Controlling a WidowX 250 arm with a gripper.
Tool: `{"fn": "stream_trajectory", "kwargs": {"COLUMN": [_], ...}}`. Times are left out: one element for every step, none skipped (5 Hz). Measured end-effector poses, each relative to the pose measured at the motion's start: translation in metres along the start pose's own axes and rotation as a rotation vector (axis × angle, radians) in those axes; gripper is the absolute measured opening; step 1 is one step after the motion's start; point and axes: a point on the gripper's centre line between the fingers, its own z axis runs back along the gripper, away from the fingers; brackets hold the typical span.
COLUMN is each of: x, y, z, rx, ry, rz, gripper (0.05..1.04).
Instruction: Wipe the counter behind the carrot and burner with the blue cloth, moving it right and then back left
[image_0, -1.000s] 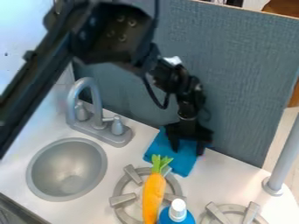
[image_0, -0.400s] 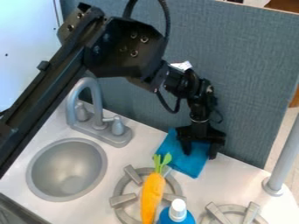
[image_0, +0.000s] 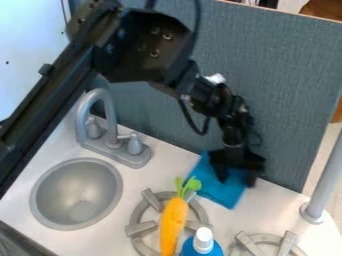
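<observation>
Gripper (image_0: 236, 182) lowered onto blue cloth (image_0: 218, 193) at the rear panel (image_0: 287, 75)

The black gripper points downward at the back of the white surface (image_0: 260, 210), close to the upright grey-blue panel. Its two fingers stand wide apart, with blue fabric visible between them; no pinch on the fabric is evident. The cloth lies on the surface beneath and in front of the gripper, roughly square, one corner directed towards the front. Firmness of contact cannot be determined.

An orange toy carrot (image_0: 174, 220) rests across the nearer grey burner (image_0: 141, 228), its green top (image_0: 190, 185) beside the cloth's left edge in the view. A blue bottle (image_0: 208, 251) with a white cap (image_0: 203, 235) is positioned at the carrot's lower right. A second burner (image_0: 287, 243) is noted further right, with a grey post (image_0: 324, 187) behind it.

To the left: round grey sink (image_0: 43, 200), with a grey faucet (image_0: 83, 117) and two handles behind it.
</observation>
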Motion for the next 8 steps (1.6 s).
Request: {"fn": "stream_trajectory", "kwargs": {"x": [-0.022,-0.032,-0.038,-0.043,-0.041,-0.033,-0.026,-0.023], "y": [-0.034,-0.041,-0.042,-0.044,-0.038,-0.017,0.004,0.028], "z": [-0.004,-0.001,0.000,-0.002,-0.003,-0.001,0.002,0.005], "rx": [-0.037,-0.058,-0.064,-0.053,-0.035,-0.015,-0.001,0.012], "ry": [0.018,0.020,0.017,0.010,-0.002,-0.020,-0.033,-0.044], "rz": [-0.077,-0.095,-0.104,-0.117,-0.106,-0.054,-0.006,0.047], "gripper": [1.000,0.997,0.989,0.989,0.989,0.989,0.989,0.989]}}
